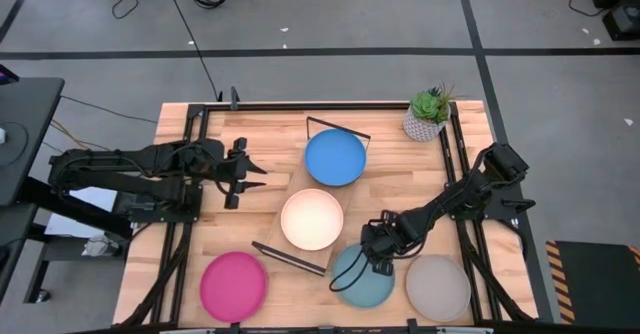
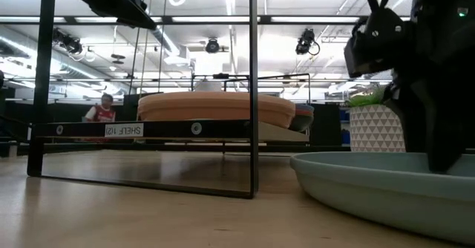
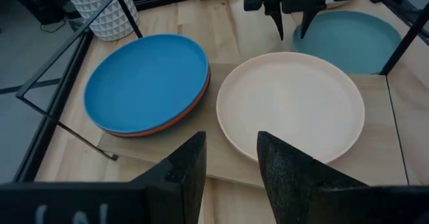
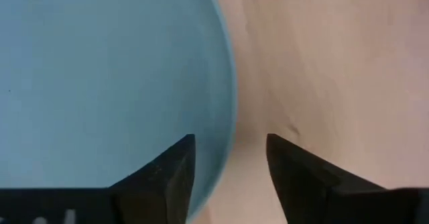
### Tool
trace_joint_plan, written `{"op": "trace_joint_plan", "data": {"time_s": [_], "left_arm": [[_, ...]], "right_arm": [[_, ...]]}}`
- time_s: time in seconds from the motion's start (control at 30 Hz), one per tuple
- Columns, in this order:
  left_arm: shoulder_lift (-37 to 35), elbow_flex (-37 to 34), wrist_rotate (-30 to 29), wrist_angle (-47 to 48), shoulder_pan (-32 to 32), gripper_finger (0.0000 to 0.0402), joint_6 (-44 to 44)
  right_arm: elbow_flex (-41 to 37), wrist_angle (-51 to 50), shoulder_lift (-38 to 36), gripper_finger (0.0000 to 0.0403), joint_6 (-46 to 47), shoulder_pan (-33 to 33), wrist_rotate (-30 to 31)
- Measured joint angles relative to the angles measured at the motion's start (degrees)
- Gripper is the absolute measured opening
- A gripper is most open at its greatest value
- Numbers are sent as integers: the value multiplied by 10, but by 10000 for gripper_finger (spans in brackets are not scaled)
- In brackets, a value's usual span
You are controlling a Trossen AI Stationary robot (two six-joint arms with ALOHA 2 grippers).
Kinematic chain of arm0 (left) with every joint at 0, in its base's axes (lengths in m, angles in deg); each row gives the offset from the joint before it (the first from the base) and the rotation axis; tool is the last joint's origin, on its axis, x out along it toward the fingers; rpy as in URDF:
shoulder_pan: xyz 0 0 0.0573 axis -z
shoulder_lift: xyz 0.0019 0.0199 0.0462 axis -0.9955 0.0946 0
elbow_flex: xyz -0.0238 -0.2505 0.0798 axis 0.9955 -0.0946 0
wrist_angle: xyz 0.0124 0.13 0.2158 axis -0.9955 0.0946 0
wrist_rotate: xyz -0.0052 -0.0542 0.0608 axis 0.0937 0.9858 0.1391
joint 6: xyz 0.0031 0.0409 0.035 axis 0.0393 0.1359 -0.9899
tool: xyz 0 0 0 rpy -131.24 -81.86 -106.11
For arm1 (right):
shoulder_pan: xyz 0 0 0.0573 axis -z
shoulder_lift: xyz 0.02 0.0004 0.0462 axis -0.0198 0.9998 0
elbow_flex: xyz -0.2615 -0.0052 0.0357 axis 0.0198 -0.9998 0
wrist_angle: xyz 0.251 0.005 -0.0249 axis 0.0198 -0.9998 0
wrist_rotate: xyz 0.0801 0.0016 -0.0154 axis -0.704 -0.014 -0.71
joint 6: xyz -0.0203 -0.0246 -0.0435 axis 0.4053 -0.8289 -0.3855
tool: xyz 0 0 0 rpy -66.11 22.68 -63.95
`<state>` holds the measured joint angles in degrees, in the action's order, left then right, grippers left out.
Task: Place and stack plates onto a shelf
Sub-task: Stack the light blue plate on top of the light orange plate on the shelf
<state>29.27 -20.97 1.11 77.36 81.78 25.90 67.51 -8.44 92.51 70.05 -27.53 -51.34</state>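
Observation:
The shelf (image 1: 290, 196) lies slantwise on the table, with wire frames at both short ends. On it rest a blue plate (image 1: 335, 157), stacked on an orange one (image 3: 175, 119), and a cream plate (image 1: 312, 219). A pink plate (image 1: 233, 286), a light blue plate (image 1: 358, 279) and a grey plate (image 1: 437, 286) lie flat on the table near its front edge. My right gripper (image 1: 378, 259) is open and low over the light blue plate's far rim. My left gripper (image 1: 245, 171) hovers open, left of the shelf. My right gripper comes from above, pointing down, at the light blue plate's rim (image 4: 228, 133). One finger (image 4: 171, 170) is over the plate's hollow, the other (image 4: 298, 174) over the bare table outside. Whether either finger touches the plate, I cannot tell. The plate lies flat on the table.
A potted plant (image 1: 428, 114) stands at the table's far right corner. Black rails (image 1: 455, 174) run along both table sides. The shelf's near wire frame (image 2: 252, 92) stands close to the light blue plate. A person in red (image 2: 100, 113) shows far off in the room.

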Motion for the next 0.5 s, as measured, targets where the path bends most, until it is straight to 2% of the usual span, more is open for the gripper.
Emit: {"op": "trace_joint_plan", "data": {"time_s": [0.13, 0.43, 0.5], "left_arm": [[0, 0, 0, 4, 0, 141, 12], [0, 0, 0, 12, 0, 141, 22], [0, 0, 0, 11, 0, 141, 27]], "right_arm": [[-19, 24, -2, 145, 27, 3, -10], [-16, 14, -3, 23, 22, 21, -28], [-9, -9, -3, 14, 15, 27, -31]]}}
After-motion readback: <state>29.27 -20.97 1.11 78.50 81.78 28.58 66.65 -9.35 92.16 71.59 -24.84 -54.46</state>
